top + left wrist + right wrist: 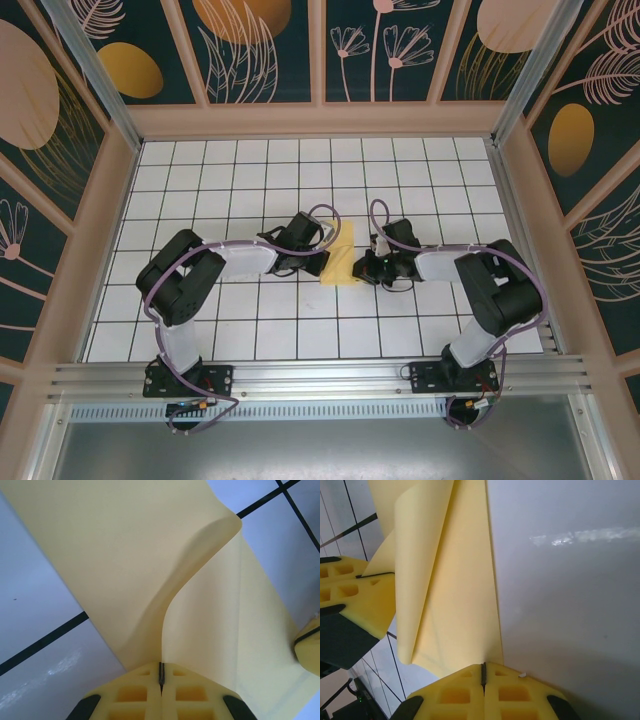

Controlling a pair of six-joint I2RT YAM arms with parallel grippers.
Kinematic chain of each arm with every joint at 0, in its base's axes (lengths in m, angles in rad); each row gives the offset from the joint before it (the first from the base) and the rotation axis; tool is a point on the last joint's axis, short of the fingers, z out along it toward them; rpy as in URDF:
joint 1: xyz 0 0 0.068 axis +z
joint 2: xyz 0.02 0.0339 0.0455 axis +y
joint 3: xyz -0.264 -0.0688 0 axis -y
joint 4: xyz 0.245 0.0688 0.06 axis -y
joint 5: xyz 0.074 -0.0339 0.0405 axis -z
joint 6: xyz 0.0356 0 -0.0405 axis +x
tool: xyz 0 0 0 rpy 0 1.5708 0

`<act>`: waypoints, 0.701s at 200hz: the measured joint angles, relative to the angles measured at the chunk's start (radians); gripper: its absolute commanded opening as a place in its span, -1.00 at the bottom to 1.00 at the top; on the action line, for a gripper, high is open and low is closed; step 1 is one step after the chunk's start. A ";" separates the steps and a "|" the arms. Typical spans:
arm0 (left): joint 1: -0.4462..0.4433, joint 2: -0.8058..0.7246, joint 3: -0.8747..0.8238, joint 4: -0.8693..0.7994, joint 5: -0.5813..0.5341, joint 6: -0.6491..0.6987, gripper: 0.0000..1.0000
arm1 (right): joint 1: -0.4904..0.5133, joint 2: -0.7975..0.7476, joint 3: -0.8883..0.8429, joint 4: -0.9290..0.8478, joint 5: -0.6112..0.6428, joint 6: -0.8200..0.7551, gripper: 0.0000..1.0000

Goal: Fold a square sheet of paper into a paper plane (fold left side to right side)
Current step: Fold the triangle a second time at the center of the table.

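The square sheet of paper (340,262) lies partly folded on the white grid table between my two grippers. No paper plane is in view. In the left wrist view one layer of the yellow paper (125,555) curls up off the flat layer, and its edge runs into the shut jaws of my left gripper (161,672). My right gripper (483,672) is shut, its tips pinching the right edge of the paper (460,580). From above, the left gripper (327,252) and the right gripper (362,266) face each other across the paper.
The left gripper's yellow fingers (355,595) stand close at the left of the right wrist view. A right finger (310,650) shows at the edge of the left wrist view. Wooden walls (320,120) enclose the table. Both arm bases sit on the near rail (320,380).
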 measured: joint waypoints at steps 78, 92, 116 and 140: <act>0.001 0.005 0.000 0.015 0.009 0.000 -1.00 | -0.043 -0.068 0.104 0.008 -0.010 0.050 -0.95; 0.001 0.006 0.000 0.017 0.012 0.000 -1.00 | -0.028 -0.026 0.145 0.035 -0.013 0.061 -0.95; 0.003 0.006 0.000 0.017 0.018 0.000 -1.00 | 0.000 0.044 0.188 0.060 -0.014 0.081 -0.96; 0.003 0.006 0.000 0.017 0.020 0.000 -1.00 | 0.024 0.093 0.199 0.065 -0.014 0.087 -0.95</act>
